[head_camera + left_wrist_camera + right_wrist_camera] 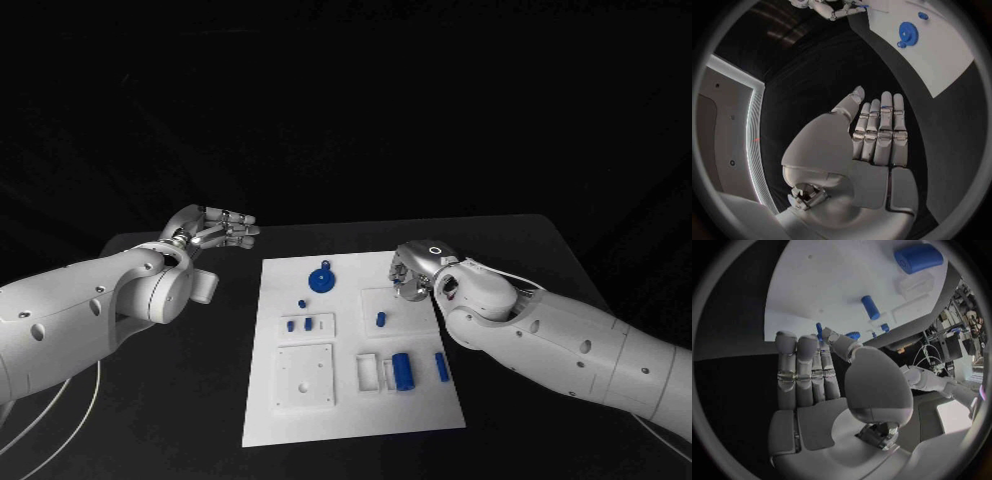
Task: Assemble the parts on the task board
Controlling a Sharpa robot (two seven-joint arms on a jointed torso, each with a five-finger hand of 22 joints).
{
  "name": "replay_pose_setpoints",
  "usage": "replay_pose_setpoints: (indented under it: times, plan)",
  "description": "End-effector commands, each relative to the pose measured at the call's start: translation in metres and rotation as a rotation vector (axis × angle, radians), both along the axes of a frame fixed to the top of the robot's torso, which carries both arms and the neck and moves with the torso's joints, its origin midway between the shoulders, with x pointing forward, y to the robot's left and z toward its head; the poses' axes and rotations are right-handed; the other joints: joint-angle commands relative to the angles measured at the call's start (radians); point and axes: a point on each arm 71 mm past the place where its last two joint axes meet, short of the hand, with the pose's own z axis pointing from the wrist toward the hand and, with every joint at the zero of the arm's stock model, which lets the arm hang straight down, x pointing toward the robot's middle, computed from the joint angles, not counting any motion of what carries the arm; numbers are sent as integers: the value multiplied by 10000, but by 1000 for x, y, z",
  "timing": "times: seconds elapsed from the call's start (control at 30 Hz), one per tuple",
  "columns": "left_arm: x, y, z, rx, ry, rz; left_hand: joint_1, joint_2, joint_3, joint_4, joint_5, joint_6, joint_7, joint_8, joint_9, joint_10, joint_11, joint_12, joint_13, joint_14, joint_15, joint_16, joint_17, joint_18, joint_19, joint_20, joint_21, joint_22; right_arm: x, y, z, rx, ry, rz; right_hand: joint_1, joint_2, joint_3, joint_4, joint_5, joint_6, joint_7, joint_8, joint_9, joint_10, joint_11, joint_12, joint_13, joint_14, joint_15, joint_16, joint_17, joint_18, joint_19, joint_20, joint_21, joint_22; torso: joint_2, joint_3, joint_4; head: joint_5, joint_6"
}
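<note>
The white task board [361,400] lies in the middle of the black table. On it are a blue gear [320,277], small blue pieces [299,324], a short blue peg [381,319] and blue cylinders [404,369]. My right hand [408,272] hovers at the board's right edge, level with the gear, its fingers closed on a small blue piece. Past its fingertips are the peg [870,307], a cylinder [917,257] and a thin blue piece [819,330]. My left hand [216,228] hangs off the board's far left corner, fingers straight and empty [876,135].
A square white plate with holes [304,375] and a smaller one [389,300] sit on the board. Black table surface surrounds the board on both sides [188,400]. White cables run by my left arm [58,420].
</note>
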Motion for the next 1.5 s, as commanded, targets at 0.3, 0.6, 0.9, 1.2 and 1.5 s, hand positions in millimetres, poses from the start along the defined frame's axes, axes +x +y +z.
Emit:
replay_pose_setpoints:
  times: [0.3, 0.6, 0.9, 1.2, 1.5]
  plan:
    - [1, -1, 1, -165, -25, 106, -27, 48, -10, 87, -58, 46, -12, -6, 8, 29, -3, 6, -5, 32, 35, -53, 12, -155, 88, 25, -96, -54, -6, 8, 25, 1228, 8, 328, -61, 38, 27, -14, 32, 92, 7, 25, 15, 158, -60, 24, 6, 33, -47, -70, 9, 113, 394, -76, 20, 545, 3, -1, -10, 282, 180]
    - [2, -4, 2, -207, -71, 53, -27, 48, -10, 87, -58, 46, -12, -6, 8, 29, -3, 6, -5, 32, 35, -53, 12, -155, 88, 25, -96, -54, -22, 36, 31, 1730, 50, 1344, -50, 71, -28, -8, 43, 76, 12, 24, 18, 146, -58, 22, 5, 52, -51, -103, 11, 132, 396, -83, -24, 528, -10, 2, -30, 988, 152]
    - [3, -7, 2, -227, -125, 5, -27, 48, -10, 87, -58, 46, -12, -6, 8, 29, -3, 6, -5, 32, 35, -53, 12, -155, 88, 25, -96, -54, -49, 69, 16, 1530, 387, 2554, -47, 75, -47, -6, 44, 74, 11, 25, 20, 146, -59, 23, 5, 56, -48, -110, 12, 134, 396, -77, -11, 530, -18, -12, -15, 1590, -34]
    - [4, -14, 2, -256, -192, -86, -27, 48, -10, 87, -58, 46, -12, -6, 8, 29, -3, 6, -5, 32, 35, -53, 12, -155, 88, 25, -96, -54, -69, 98, -11, 1158, 862, 3391, -32, 86, -60, -16, 55, 66, 15, 25, 22, 132, -52, 22, 5, 66, -44, -128, 9, 145, 401, -70, -52, 521, -3, -18, 7, 2101, -284]
    - [4, -19, 2, -272, -233, -180, 17, 32, 5, 122, -48, 43, -9, -5, 9, 22, 0, 5, -5, 8, 41, -56, 10, -157, 96, 26, -99, -156, -78, 114, -29, 822, 936, 3746, -29, 79, -61, -32, 57, 65, 14, 24, 24, 131, -52, 23, 5, 71, -43, -139, 5, 149, 403, -69, -58, 521, 10, -25, 3, 2434, -463]
